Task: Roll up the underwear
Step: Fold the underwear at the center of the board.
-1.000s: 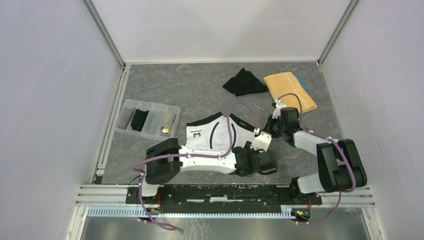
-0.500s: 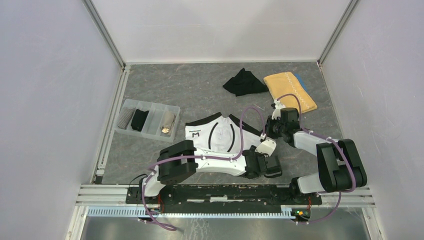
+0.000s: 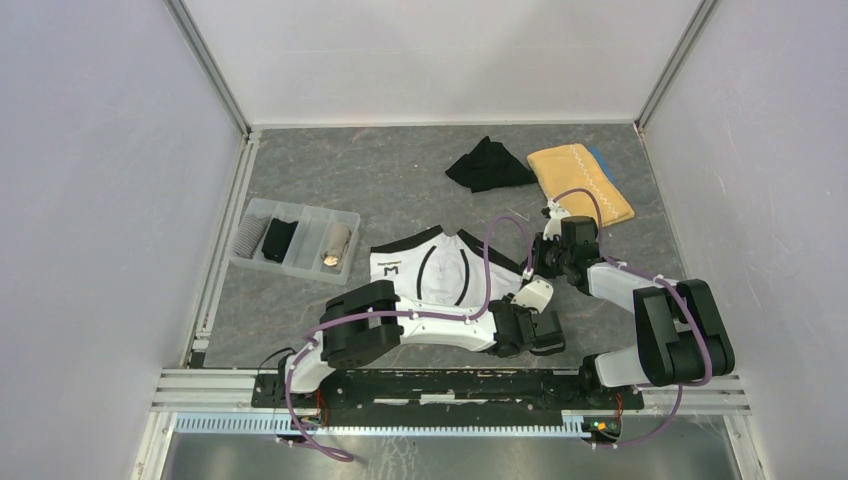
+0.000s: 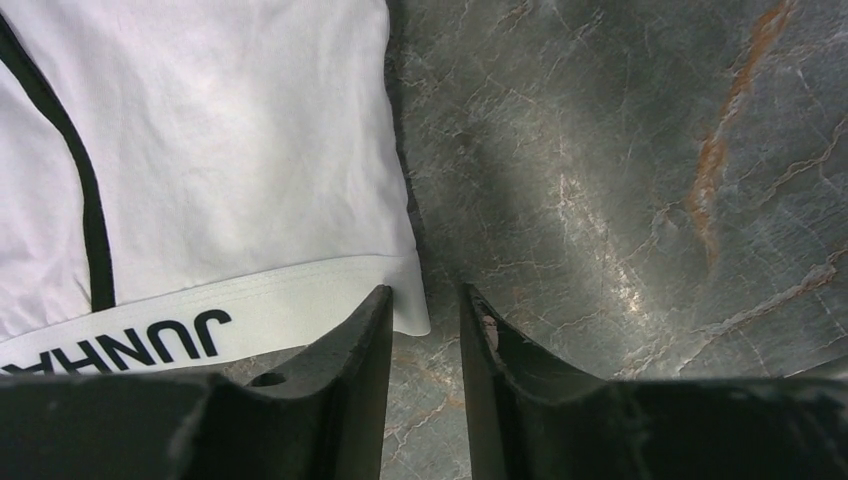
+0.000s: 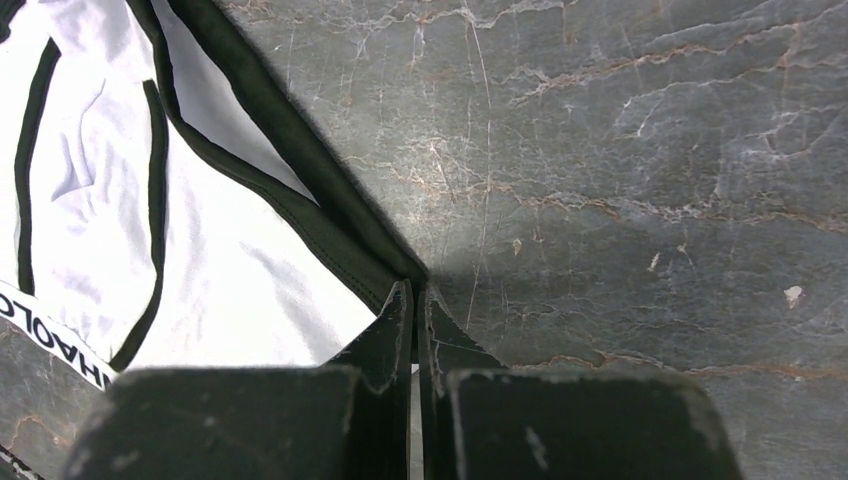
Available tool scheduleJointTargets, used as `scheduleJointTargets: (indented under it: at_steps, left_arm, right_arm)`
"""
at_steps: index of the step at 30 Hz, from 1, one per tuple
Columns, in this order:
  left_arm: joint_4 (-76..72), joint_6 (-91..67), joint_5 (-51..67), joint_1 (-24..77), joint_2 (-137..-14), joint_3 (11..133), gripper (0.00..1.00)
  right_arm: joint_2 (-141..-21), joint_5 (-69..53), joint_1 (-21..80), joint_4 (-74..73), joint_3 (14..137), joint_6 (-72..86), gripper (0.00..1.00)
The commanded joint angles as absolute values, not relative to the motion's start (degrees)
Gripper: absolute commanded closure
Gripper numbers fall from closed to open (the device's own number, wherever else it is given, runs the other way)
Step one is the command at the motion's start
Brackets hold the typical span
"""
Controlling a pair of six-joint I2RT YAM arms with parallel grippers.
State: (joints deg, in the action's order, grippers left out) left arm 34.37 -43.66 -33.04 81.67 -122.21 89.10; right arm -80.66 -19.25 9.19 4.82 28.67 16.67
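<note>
**Left end effector** [image 4: 425, 300]: fingers slightly spread, with a narrow gap between them. It sits low over the tabletop [image 3: 350, 170] at the near right corner of the white underwear [image 4: 200, 150]. The corner of the waistband, printed with black lettering, reaches into the gap beside the left finger. No grip on the cloth is visible.

**Right end effector** [image 5: 415, 290]: fingers pressed together, with only a hairline between them. They close at the far right corner of the white underwear, where the black-trimmed leg edge ends at the fingertips. The tips appear to pinch that corner.

**White underwear**: lies spread flat on the tabletop between the two arms. It has black piping and a white waistband along its near edge. The left arm's forearm crosses over its near side.

**Black underwear** [image 3: 488, 165]: a loose crumpled heap, well beyond the white underwear and to its right.

**Towel** [image 3: 580, 180]: mustard yellow with white zigzag stitching. It lies just right of the black heap and farther from the white underwear.

**Tray** [image 3: 305, 212]: clear plastic with dividers, just left of the white underwear. It holds three items:
- a striped grey roll [image 3: 250, 237]
- a black roll [image 3: 278, 240]
- a beige roll [image 3: 337, 245], which is the nearest to the white underwear
</note>
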Motion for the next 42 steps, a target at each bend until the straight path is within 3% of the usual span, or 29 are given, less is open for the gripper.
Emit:
scheduleJointTargets:
  at_steps: [1,6,10,17,28,42]
  left_arm:
    - [35.37,-41.56,-33.62,81.39,-123.88,89.14,0.66]
    - [37.46,-42.12,-34.50,81.32,-124.49,88.77,0.80]
    - [37.65,-42.33,-33.53,81.35,-125.16,89.72,0.98]
    - [34.66,-39.46,-30.31,81.47,-123.09,95.00,0.98]
    - [26.70,-36.45,-22.34,81.38,-116.19,97.95,0.98]
    - [16.72,-41.15,-21.36,75.35,-100.22,77.72,0.98]
  right_arm:
    - [-79.36,-18.91,9.00,3.04,28.21,16.45,1.00]
    - [-78.08,-17.88,8.97,2.38,28.31,16.55,1.00]
    - [-75.14,-16.45,8.76,2.72,26.85,19.37,1.00]
    - [-65.39,-7.90,7.00,-4.64,27.04,19.11,1.00]
    - [-51.95,-5.12,1.45,-19.51,36.30,15.65,1.00]
    - [-53.74,-17.41,1.80,-25.78,46.94,14.80,1.00]
